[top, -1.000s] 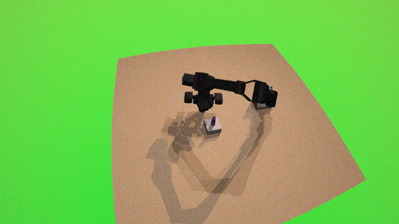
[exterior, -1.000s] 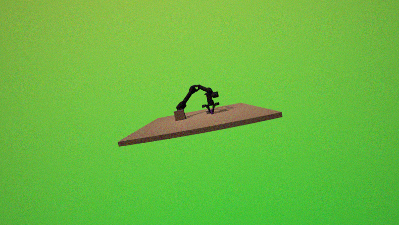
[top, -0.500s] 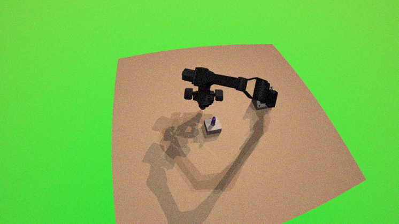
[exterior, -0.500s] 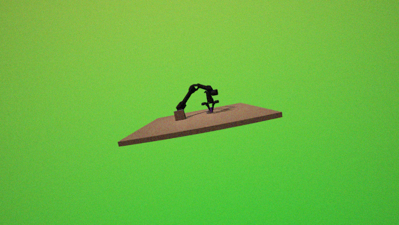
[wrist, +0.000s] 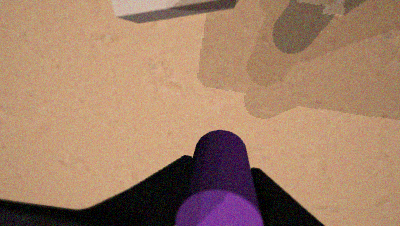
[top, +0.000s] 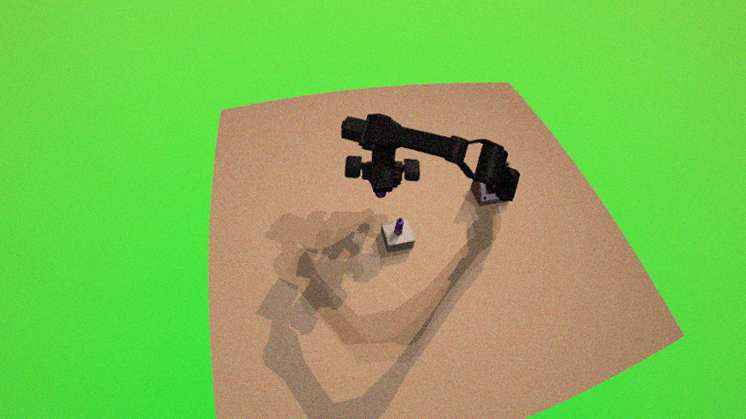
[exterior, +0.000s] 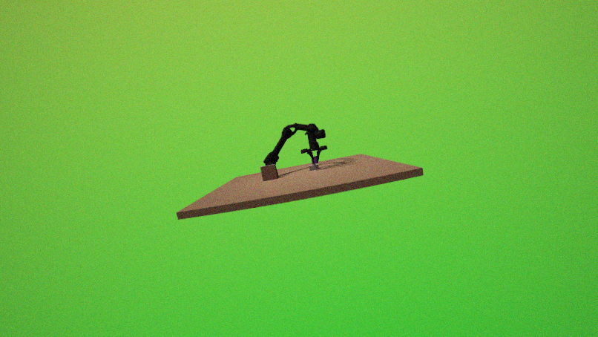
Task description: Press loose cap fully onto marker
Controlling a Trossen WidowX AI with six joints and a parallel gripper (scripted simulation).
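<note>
Gripper [wrist: 220,200], black, parallel-jaw, clamps the purple cylindrical cap [wrist: 220,175], axis vertical, raised off the table. Upright purple marker [top: 399,224] in its pale grey holder block [top: 397,237] stands just ahead, lower.

No readable text, label, brand, number or sign anywhere in the three views. Plain purple on the cap [wrist: 221,175] clamped between the fingers of the gripper [wrist: 220,200]; plain purple on the marker [top: 399,224] and bare grey on the holder block [top: 397,237] just ahead of the gripper. Unmarked black on the arm [top: 418,137].
</note>
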